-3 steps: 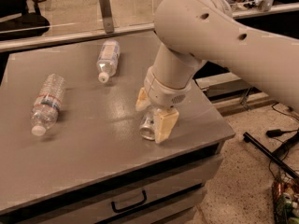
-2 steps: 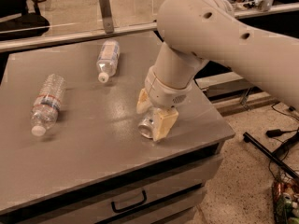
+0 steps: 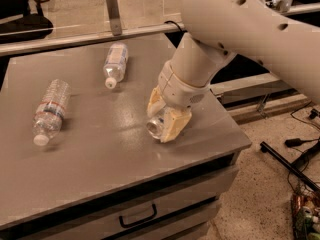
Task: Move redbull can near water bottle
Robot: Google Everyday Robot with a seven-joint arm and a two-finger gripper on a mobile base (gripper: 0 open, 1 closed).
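Note:
The redbull can (image 3: 154, 127), silver with its shiny top facing the camera, sits tilted between the two cream fingers of my gripper (image 3: 163, 117) at the table's right middle. The gripper is shut on the can, at or just above the table top. The water bottle (image 3: 50, 110), clear and ribbed with a white cap and a red-and-blue label band, lies on its side at the table's left, well apart from the can. My large white arm (image 3: 240, 29) comes in from the upper right and hides the can's body.
A shorter bottle with a wide whitish label (image 3: 115, 64) lies at the back middle of the grey table (image 3: 100, 154). The table's right edge is close to the gripper. A drawer with a handle (image 3: 137, 216) is below; cables lie on the floor at right.
The gripper, with the can between its fingers, has risen slightly. Both bottles have stayed still.

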